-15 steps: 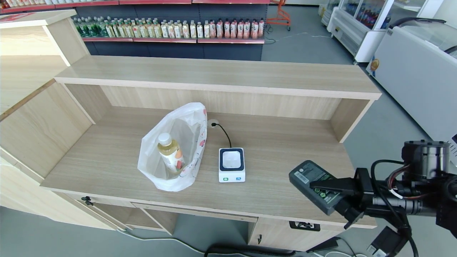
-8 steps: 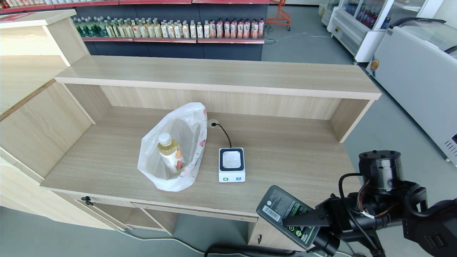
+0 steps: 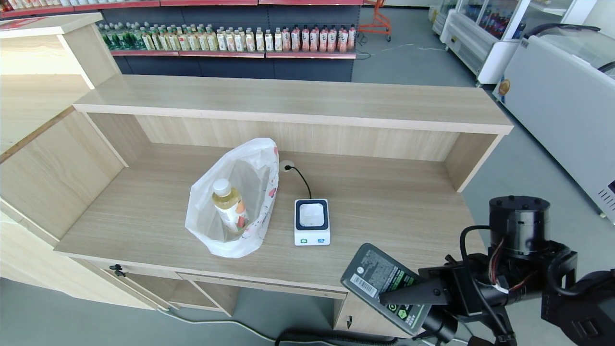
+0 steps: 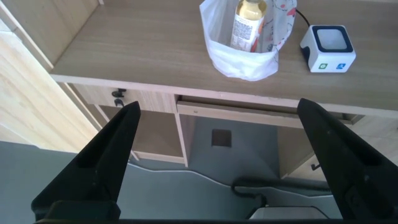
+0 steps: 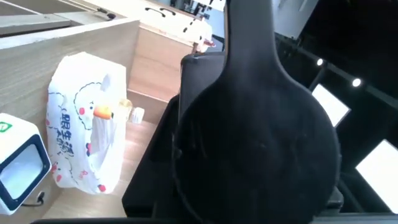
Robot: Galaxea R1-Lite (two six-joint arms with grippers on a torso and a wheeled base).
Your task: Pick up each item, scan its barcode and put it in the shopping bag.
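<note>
One dark grey pack [image 3: 379, 276] is hanging in the right gripper [image 3: 401, 307], whose fingers are clamping it from above and below by the end nearer the arm. It is being held out past the front edge of the wooden counter [image 3: 394, 211], off to the robot's right. That puts it well apart from the white barcode scanner [image 3: 312, 222], which is standing on the counter with its pale window facing up. The pack's labelled face, with a small white barcode [image 3: 363, 285] near its free corner, is tilting upward toward the head camera, so the step in hand is looking like the scan itself.

Doing it well probably means carrying the pack inward over the counter and rolling the wrist so the barcode is facing down at the window. The pack should be level and near the window without touching, and the upper finger should not be covering the code. Since the grip is sitting on one end, a slow turn would be safer against slipping.

The white shopping bag [image 3: 204, 216] is standing just beside the scanner on its left, mouth open, with a bottle [image 3: 229, 206] standing inside; the pack would go there afterward. The left gripper [image 4: 217, 106] is hanging before the counter's front edge with fingers spread wide and empty.
</note>
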